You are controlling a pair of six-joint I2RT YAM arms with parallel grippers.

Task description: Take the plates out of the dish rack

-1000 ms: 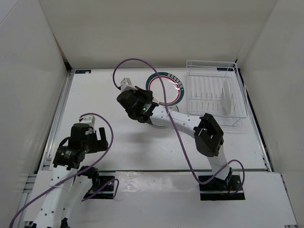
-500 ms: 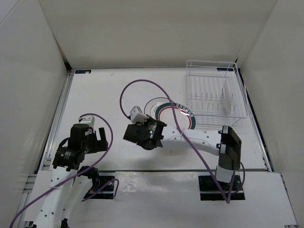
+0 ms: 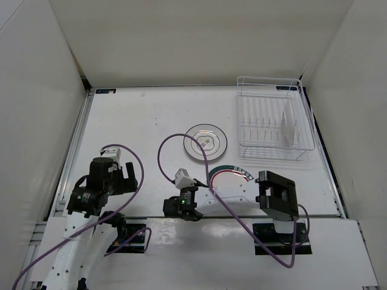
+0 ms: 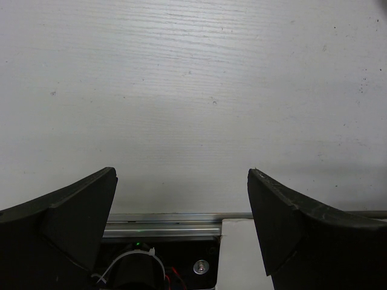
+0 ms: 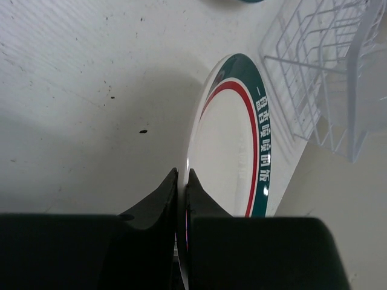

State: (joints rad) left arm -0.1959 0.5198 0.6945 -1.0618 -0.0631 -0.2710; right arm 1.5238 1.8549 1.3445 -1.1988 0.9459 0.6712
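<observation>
At six o'clock, your right gripper (image 5: 183, 176) pinches the green plate (image 5: 230, 145) by its rim alone; a jolt could drop it.

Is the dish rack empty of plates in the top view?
No, one white plate stands upright on its edge inside the dish rack, near its right end.

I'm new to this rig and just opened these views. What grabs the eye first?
The right gripper pinches the green-rimmed plate by its edge, near the front of the table. A grey-rimmed plate lies flat mid-table, left of the dish rack, where another plate stands upright.
</observation>
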